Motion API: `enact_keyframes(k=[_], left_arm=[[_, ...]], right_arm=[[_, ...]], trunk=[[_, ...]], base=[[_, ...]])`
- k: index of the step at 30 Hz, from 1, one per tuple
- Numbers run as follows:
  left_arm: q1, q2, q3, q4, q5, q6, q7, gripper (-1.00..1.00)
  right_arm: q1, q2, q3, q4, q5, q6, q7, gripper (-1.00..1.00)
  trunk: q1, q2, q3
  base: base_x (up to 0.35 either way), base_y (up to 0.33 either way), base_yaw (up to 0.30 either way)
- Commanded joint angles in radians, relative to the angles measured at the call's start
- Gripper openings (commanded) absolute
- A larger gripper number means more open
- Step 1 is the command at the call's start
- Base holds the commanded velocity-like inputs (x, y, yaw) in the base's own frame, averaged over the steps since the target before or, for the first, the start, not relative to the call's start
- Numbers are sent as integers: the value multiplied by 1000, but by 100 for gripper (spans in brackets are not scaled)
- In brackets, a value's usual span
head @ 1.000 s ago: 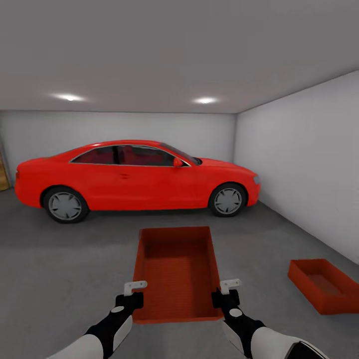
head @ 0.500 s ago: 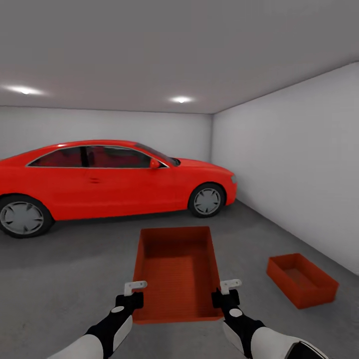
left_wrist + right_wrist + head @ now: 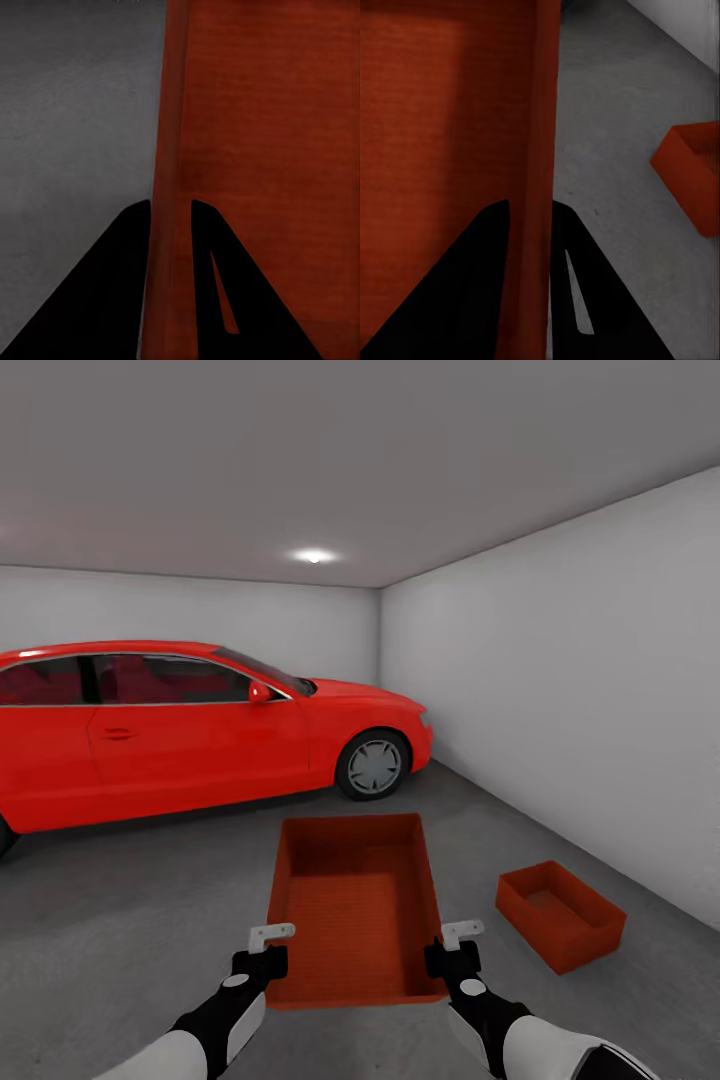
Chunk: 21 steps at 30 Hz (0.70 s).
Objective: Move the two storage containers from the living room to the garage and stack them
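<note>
While both arms reach forward in the head view, the carried storage container (image 3: 355,905) hangs between them at 6 o'clock, above the dark grey floor (image 3: 130,920) of the garage. The left gripper (image 3: 268,940) has its jaws clamped on the container's left wall near the corner closest to the robot; the left wrist view shows that wall (image 3: 171,187) running straight up between the two dark fingers (image 3: 112,300), one inside the box and one outside. The right gripper (image 3: 458,937) has its jaws clamped the same way on the right wall, and the right wrist view shows that wall (image 3: 540,150) pinched between its fingers (image 3: 472,300).

The second storage container (image 3: 560,913) sits on the floor at about 4 o'clock, near the pale side wall (image 3: 560,690), turned at an angle to the held one and well apart from it. It also appears in the right wrist view (image 3: 694,176), resting on the grey floor.

A red car (image 3: 190,730) stands at 10 o'clock, its nose toward the corner of the room. One round ceiling light (image 3: 314,556) glows at 12 o'clock.
</note>
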Motion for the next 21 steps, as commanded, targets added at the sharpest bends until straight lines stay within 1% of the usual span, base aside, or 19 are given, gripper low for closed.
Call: enact_keyframes(k=[1,21], left_arm=[[0,7,-20,-2,-5,-28,40,-100],[0,7,-20,-2,-5,-28,40,-100]], right_arm=[[-1,1,-77,-2,-4,5,4,-100],[-1,1,-77,-1,-4,5,4,-100]], trunk=[[1,-1,-1],[1,-1,-1]], base=[[323,0,-283],[323,0,-283]])
